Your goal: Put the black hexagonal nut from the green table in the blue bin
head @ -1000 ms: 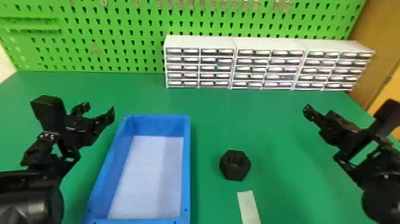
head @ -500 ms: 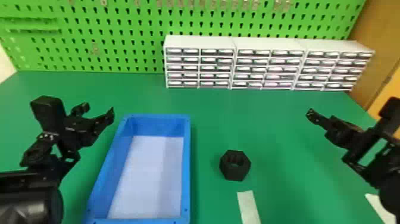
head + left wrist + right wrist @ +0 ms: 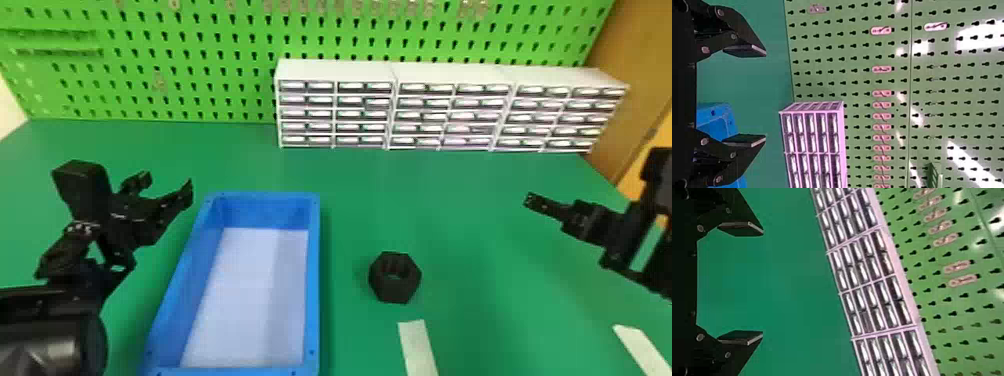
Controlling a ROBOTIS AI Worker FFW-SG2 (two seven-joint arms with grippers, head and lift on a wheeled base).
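Black nut [image 3: 394, 291], blue bin [image 3: 313, 280], seemingly white drawers [image 3: 425, 103]

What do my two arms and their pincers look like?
The left arm and right arm are black. The left one has a glossy, rounded section and a boxy black housing near its pincer, with small white marks below. The left pincer and right pincer match: two angular black fingers, round metallic pins, flat dark pads.
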